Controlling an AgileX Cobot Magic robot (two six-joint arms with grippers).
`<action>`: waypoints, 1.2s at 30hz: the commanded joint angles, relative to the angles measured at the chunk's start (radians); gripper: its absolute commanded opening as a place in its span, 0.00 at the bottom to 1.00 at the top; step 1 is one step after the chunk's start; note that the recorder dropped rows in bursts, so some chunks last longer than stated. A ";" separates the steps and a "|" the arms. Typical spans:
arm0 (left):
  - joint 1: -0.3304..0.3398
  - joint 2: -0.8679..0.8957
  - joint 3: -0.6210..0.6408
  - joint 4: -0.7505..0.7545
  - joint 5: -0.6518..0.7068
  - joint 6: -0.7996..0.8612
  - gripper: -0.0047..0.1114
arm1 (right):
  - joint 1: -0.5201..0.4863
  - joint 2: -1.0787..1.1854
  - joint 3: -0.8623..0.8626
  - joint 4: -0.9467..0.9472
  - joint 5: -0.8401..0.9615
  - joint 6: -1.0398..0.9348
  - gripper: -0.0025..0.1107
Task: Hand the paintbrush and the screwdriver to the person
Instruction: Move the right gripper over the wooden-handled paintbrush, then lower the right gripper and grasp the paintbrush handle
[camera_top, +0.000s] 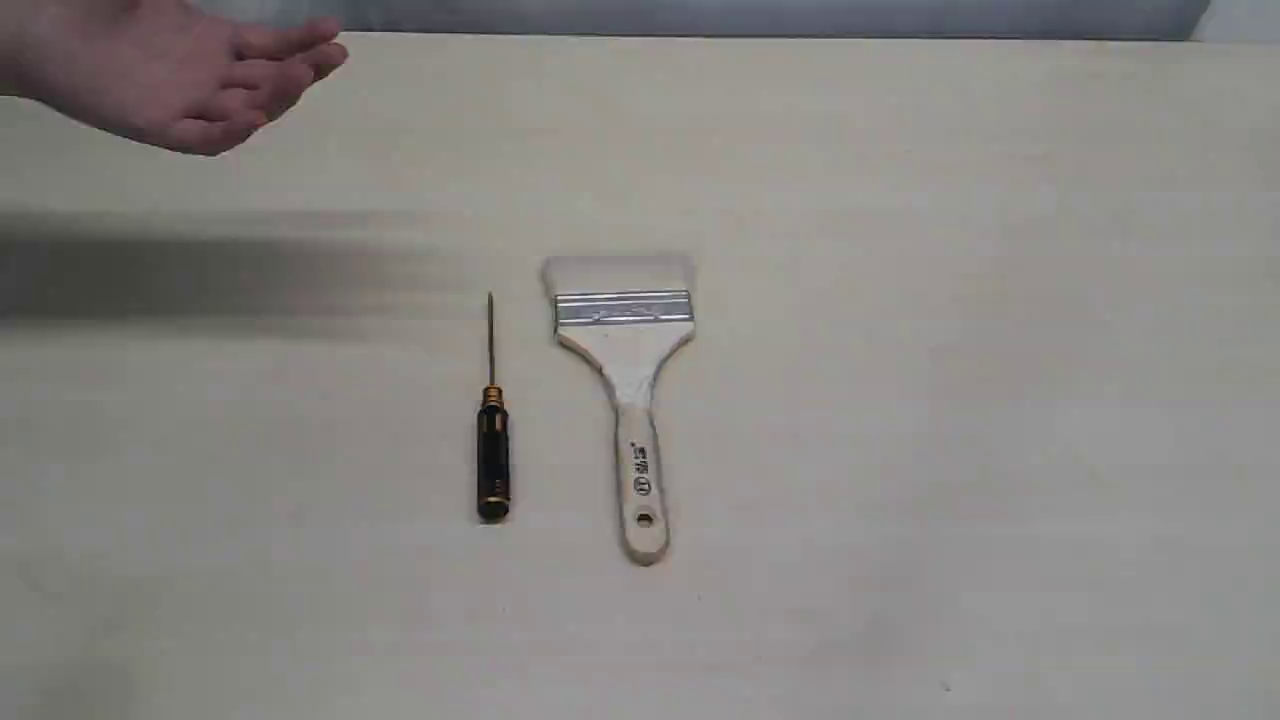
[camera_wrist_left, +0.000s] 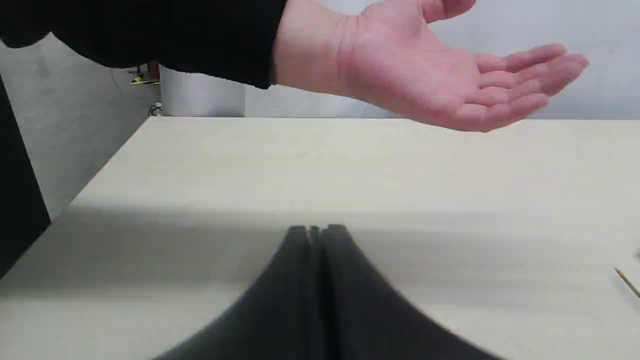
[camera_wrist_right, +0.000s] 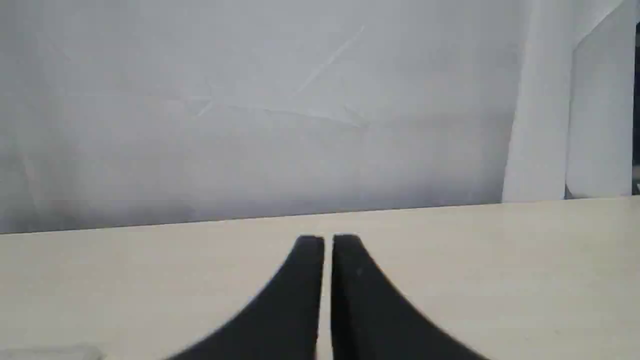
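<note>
One hand (camera_top: 190, 85): the person's, palm up, fingers loosely spread above the table (camera_top: 1000, 400), likely ready to receive.
Left gripper (camera_wrist_left: 315, 230): below the hand, tips pressed together, empty.
Right gripper (camera_wrist_right: 327, 240): hairline gap, empty; the hand is outside its view.
Screwdriver (camera_top: 492, 440): flat, well apart from the hand.
Paintbrush (camera_top: 625, 380): farther from the hand, just beside the screwdriver.
Hidden: forearm cut off; both arms missing from the exterior view.

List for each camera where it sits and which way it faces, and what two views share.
Exterior view: high over the table, looking down at the screwdriver, the paintbrush and the person's hand; no robot part shows.
Left wrist view: low behind the shut left gripper, facing across the table toward the person's hand.
Right wrist view: low behind the right gripper, jaws nearly together, facing a pale backdrop.
Shared: exterior and left wrist views both show the person's hand.
</note>
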 joint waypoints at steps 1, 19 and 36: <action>-0.006 -0.002 0.002 -0.005 -0.010 -0.002 0.04 | 0.011 -0.006 0.004 0.035 -0.042 0.003 0.06; -0.006 -0.002 0.002 -0.001 -0.013 -0.002 0.04 | 0.529 0.428 -0.235 0.024 -0.284 -0.012 0.45; -0.006 -0.002 0.002 -0.001 -0.011 -0.002 0.04 | 0.672 1.505 -1.173 0.022 0.652 -0.030 0.45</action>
